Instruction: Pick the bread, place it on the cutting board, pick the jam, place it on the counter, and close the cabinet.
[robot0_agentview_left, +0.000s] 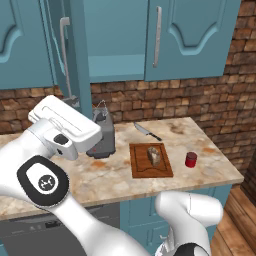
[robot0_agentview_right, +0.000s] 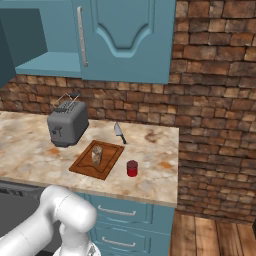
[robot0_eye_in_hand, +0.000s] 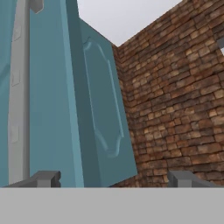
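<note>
**Bread on the board, jam on the counter, cabinet door hanging open**

Left base view first: the bread (robot0_agentview_left: 154, 155) is sitting on the cutting board (robot0_agentview_left: 141, 168), roughly in the middle of it. The jam (robot0_agentview_left: 191, 159) is standing upright on the counter (robot0_agentview_left: 210, 172), just right of the board and not touching it. A knife (robot0_agentview_left: 146, 131) is lying behind the board, and the toaster (robot0_agentview_left: 104, 137) is standing to its left, partly hidden by the arm. Up top, the cabinet (robot0_agentview_left: 116, 40) is showing its teal inside, with one door (robot0_agentview_left: 77, 55) swung out edge-on toward the camera, grey handle (robot0_agentview_left: 64, 47) on its left face. The hand is reaching up near that door's lower end — I can't make out the fingers from here.

Right base view: same layout from the other side. Bread (robot0_agentview_right: 97, 155) is resting on the board (robot0_agentview_right: 80, 167), jam (robot0_agentview_right: 132, 168) is standing on the counter (robot0_agentview_right: 155, 165) just past the board's near right corner. Knife (robot0_agentview_right: 119, 132) is lying behind, toaster (robot0_agentview_right: 67, 123) at the back left. The cabinet (robot0_agentview_right: 45, 60) is gaping open on the left, shelf showing, while the right door (robot0_agentview_right: 125, 37) is sitting shut.

Hand view: the gripper (robot0_eye_in_hand: 114, 178) is standing wide open, holding nothing — both fingertips (robot0_eye_in_hand: 48, 178) are poking up far apart. The door (robot0_eye_in_hand: 48, 87) edge is looming right in front with the handle (robot0_eye_in_hand: 17, 92) running along its left, and the other door (robot0_eye_in_hand: 105, 109) and brick wall (robot0_eye_in_hand: 175, 87) are sitting beyond.
</note>
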